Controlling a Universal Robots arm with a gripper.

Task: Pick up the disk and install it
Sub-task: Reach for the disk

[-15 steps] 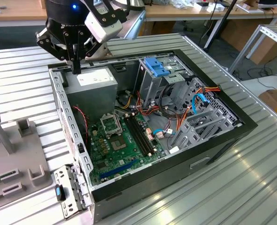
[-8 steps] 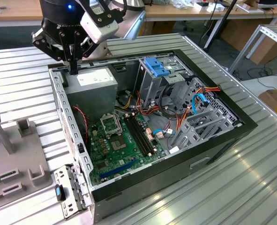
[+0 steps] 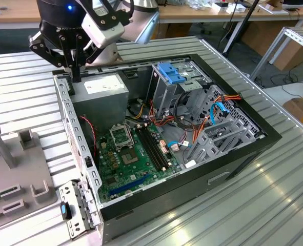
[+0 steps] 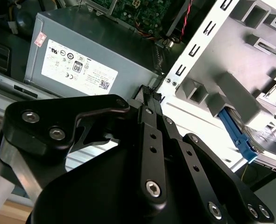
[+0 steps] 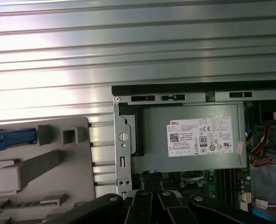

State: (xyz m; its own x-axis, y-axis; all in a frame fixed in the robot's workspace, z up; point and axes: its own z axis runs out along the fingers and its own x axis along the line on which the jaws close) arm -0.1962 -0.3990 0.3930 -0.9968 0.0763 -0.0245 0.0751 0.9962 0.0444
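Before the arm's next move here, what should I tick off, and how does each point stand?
1. Gripper free of load: ok, it is shut and holds nothing.
2. Gripper open for a grasp: not ok, shut.
3. Disk ready for pickup: ok, it lies on the grey holder beside the computer case.
4. Gripper above the disk: not ok, it hangs over the case corner by the power supply.
5. Slot in the drive cage free: cannot tell.
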